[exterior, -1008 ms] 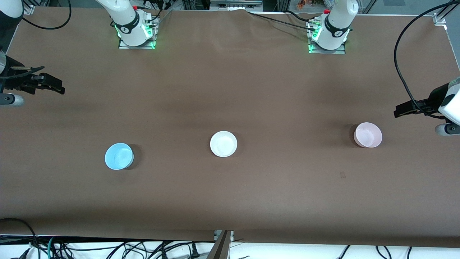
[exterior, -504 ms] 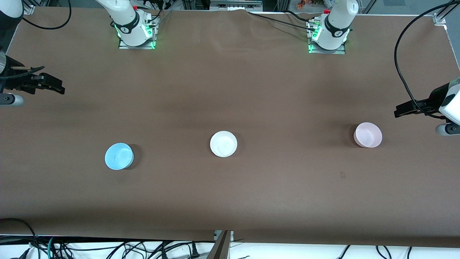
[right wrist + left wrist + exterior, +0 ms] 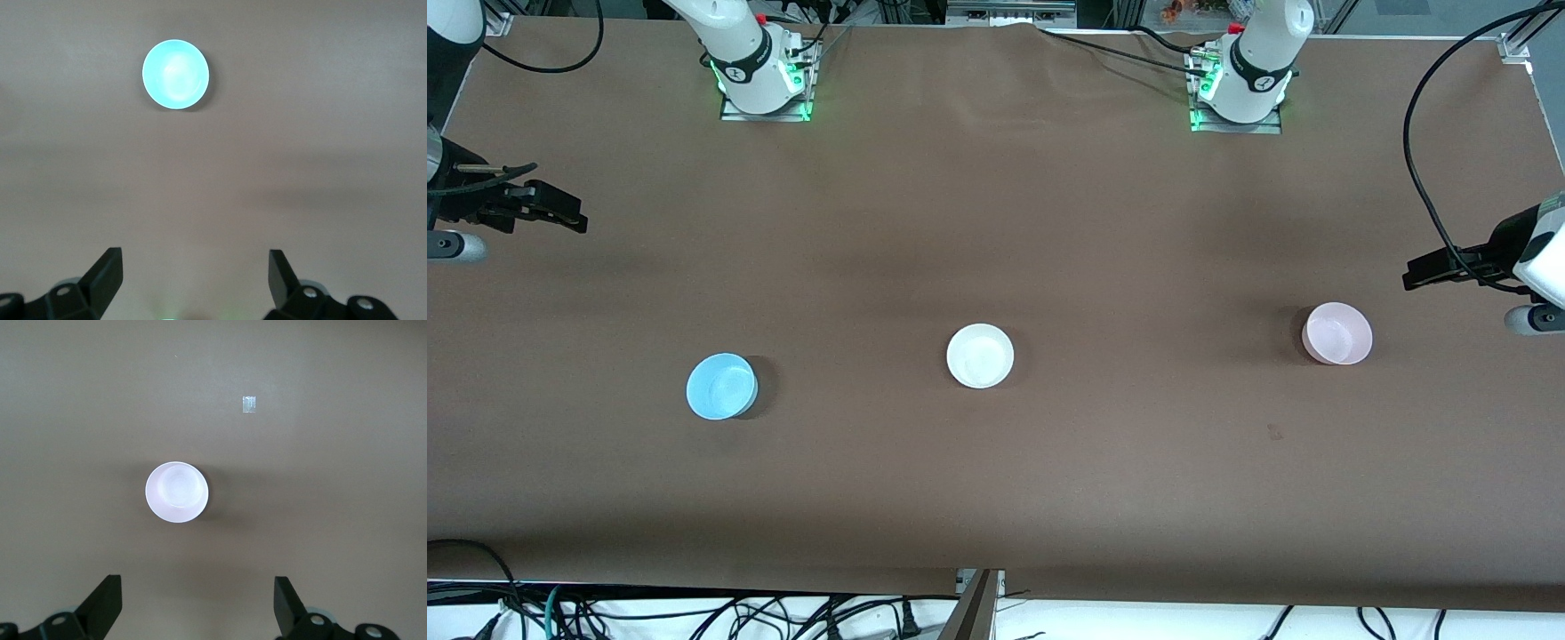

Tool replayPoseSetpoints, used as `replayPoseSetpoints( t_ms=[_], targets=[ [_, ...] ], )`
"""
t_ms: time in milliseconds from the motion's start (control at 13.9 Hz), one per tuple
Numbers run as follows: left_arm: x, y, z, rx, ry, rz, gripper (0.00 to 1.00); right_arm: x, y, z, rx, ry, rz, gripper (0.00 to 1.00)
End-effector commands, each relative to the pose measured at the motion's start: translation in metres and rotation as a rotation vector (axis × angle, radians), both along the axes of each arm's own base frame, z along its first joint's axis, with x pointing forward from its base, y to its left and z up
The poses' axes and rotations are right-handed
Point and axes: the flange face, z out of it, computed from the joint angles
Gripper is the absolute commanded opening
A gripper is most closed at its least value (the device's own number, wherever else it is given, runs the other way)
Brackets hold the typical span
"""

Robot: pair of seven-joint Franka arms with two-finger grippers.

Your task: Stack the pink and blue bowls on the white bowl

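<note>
Front camera: high, faces both bases, whole desk. Wrist cameras look straight down; each shares one bowl with front.

On my right wrist feed I see the blue bowl sitting upright on the brown table, at about 11 o'clock from the right gripper, well apart. Its 2 fingers stand wide, holding nothing.

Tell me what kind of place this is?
Likely a robotics lab bench. Two arm bases are bolted to a brown-covered table, loose cables run along its edge, and only three plastic bowls, blue, white and pink, are set out.
</note>
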Motion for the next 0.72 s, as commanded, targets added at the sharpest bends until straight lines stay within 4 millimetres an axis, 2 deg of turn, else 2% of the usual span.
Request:
replayPoseSetpoints(
  t_ms=[0, 648],
  targets=[
    [-0.0013, 0.0041, 0.0063, 0.009, -0.002, -0.020, 1.00, -0.0059, 0.0000, 0.0065, 0.004, 0.000, 0.013, 0.96],
    [-0.0023, 0.0101, 0.0065, 0.010, -0.001, -0.037, 1.00, -0.0059, 0.0000, 0.0065, 0.004, 0.000, 0.014, 0.96]
  ],
)
